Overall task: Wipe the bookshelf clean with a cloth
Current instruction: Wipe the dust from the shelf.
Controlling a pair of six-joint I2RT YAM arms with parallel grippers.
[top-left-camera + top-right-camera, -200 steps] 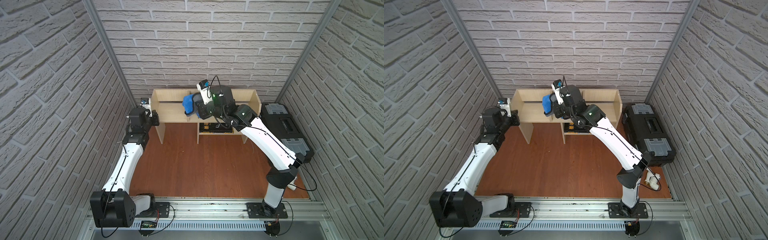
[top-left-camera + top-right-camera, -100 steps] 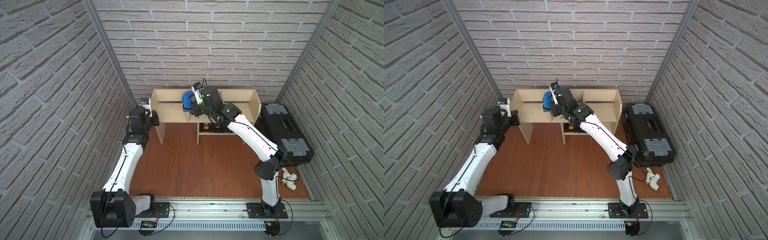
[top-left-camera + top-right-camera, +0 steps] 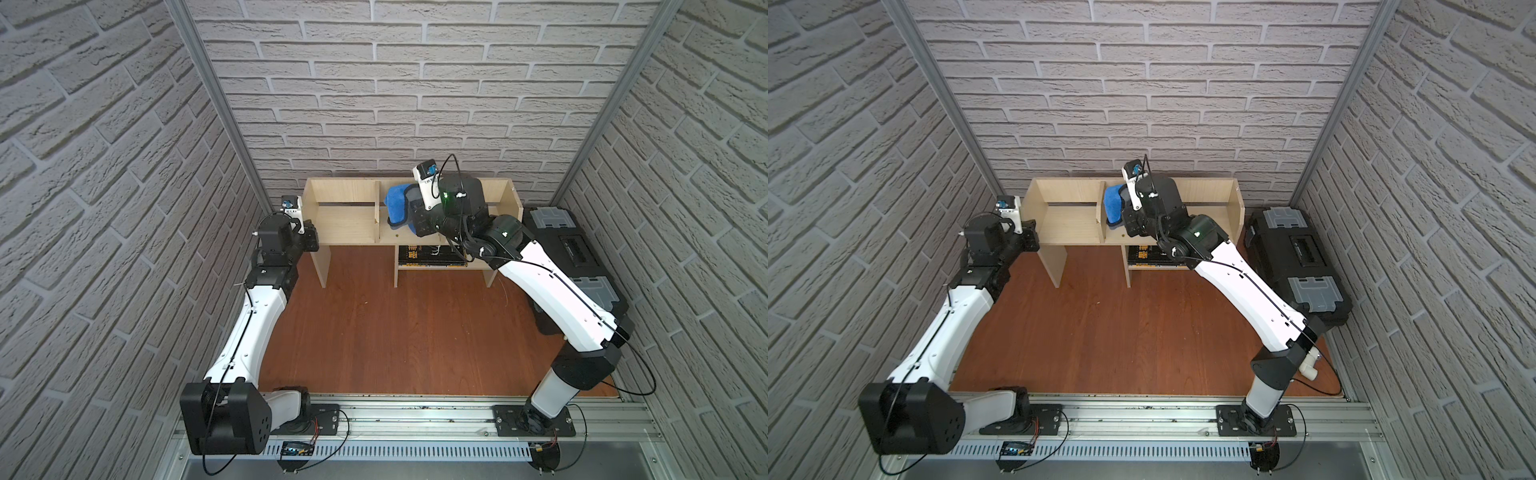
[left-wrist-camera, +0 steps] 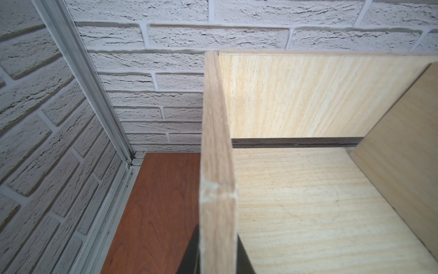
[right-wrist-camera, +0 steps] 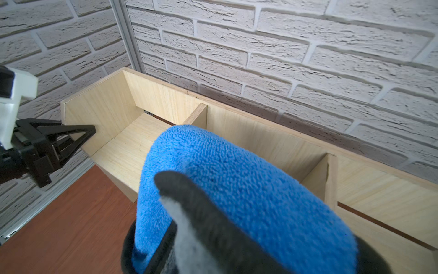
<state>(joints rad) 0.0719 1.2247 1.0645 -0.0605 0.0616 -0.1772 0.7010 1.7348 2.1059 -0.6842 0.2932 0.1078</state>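
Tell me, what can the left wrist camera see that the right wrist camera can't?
Only left wrist: the corner where the metal post meets the floor. Only right wrist: the cloth and the right divider. Both: the bookshelf, the brick wall, and the left gripper pinching its side panel.

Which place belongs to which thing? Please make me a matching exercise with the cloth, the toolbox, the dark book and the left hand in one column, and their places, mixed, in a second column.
Things
1. cloth
2. toolbox
3. dark book
4. left hand

Places
A. on the small lower shelf
B. closed on the end panel of the bookshelf
C. beside the bookshelf, along the side wall
D. held by the right hand at the middle compartment

Pairs: 1-D, 2-C, 3-A, 4-B
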